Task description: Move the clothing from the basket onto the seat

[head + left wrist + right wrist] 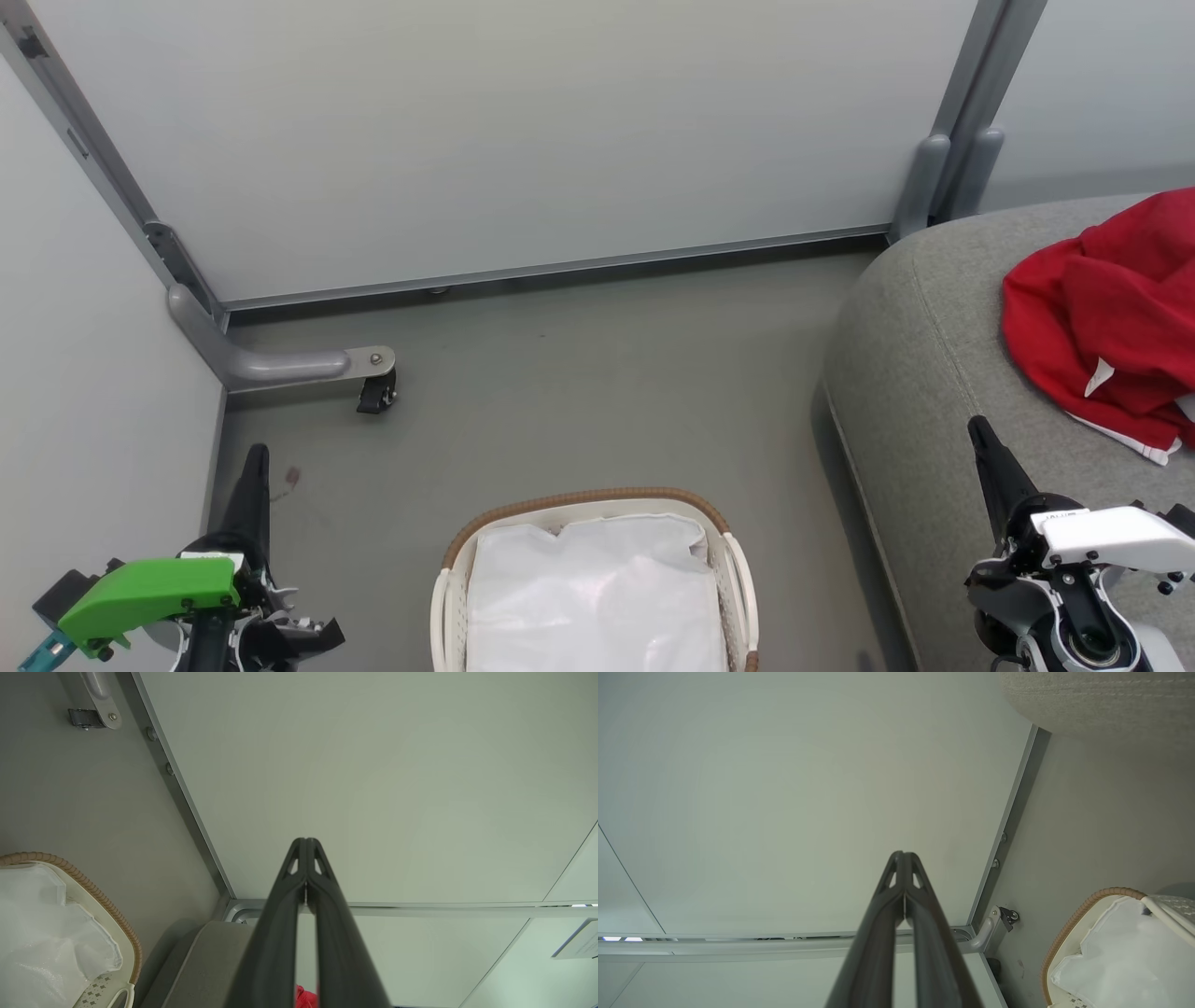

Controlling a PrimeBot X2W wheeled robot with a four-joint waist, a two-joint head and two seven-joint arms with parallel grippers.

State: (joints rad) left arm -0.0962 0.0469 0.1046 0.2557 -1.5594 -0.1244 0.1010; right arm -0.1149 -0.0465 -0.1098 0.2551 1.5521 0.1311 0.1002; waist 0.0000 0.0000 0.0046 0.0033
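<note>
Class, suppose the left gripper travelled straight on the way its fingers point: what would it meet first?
Probably the pale wall panel. The left gripper, shut, aims squarely at it, and nothing shows in between. How far off the panel stands is unclear.

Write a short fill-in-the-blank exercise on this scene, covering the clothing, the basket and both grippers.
1. The clothing lying on the grey seat is ____ in colour.
2. Inside the basket, what shows is its ____ cloth lining.
3. The left gripper and the right gripper both have their fingers ____, with nothing between them.

Missing words: red; white; shut.
</note>
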